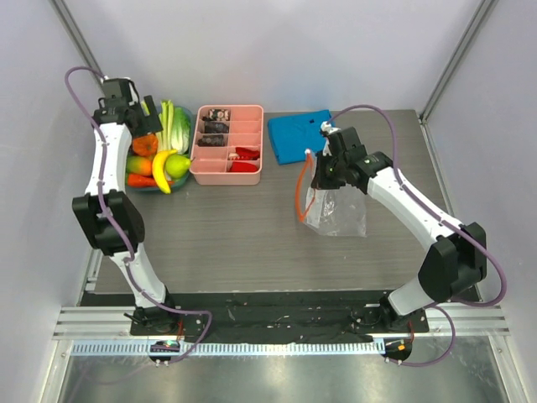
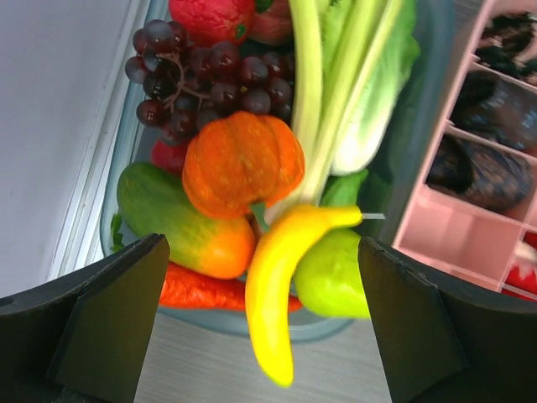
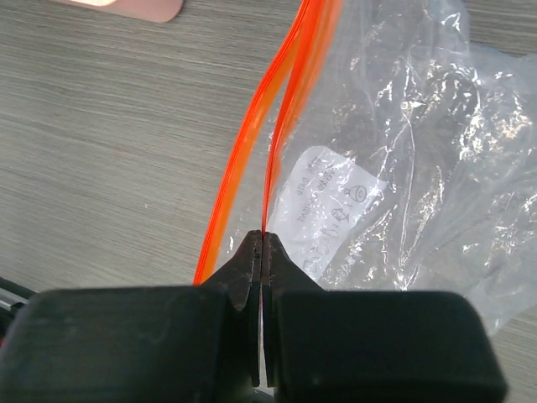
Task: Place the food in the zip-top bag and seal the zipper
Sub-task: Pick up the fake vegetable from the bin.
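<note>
- Your right gripper (image 3: pixel 262 239) is pressed tight on one lip of the zipper (image 3: pixel 240 180). It holds the bag (image 1: pixel 336 214) up so the mouth gapes, ready for loading I'd say.
- Your left gripper (image 2: pixel 264 319) is spread wide over the bowl (image 2: pixel 210 321), holding nothing; likely lining up a pick.
- Bag: mid-right of table, looks empty.
- Tray (image 2: pixel 436 235): dark and red bits. Skip them.
- Bowl: all the food sits here: greens (image 2: pixel 369 84), grapes (image 2: pixel 201 75), pear (image 2: pixel 331 273). The banana (image 2: pixel 281 285) is nearest your fingers.
</note>
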